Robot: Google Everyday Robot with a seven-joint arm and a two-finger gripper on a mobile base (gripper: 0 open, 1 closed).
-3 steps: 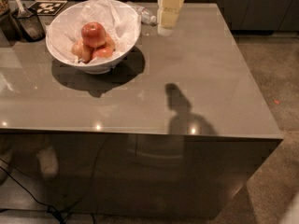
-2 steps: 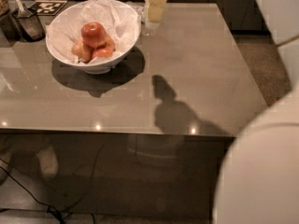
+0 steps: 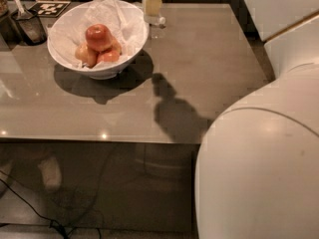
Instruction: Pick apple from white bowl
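Note:
The white bowl [image 3: 127,54] stands at the back left of the grey table [image 3: 199,73], lined with crumpled white paper. The deep red apple [image 3: 98,36] sits on top of paler yellow-orange apples [image 3: 85,55] inside it. My gripper [image 3: 155,19] hangs at the back edge of the table, just right of the bowl's rim and apart from the apple. My arm's large white shell [image 3: 259,168] fills the lower right of the view, and its shadow [image 3: 172,111] lies on the table.
A dark container with a utensil [image 3: 27,24] and a black-and-white marker tag [image 3: 47,6] stand at the back left. The table's front edge [image 3: 99,142] runs across the middle. Cables [image 3: 55,223] lie on the floor below.
My gripper has moved left along the back of the table toward the bowl. The arm's white shell has swung into the right of the view, and its shadow has shifted left.

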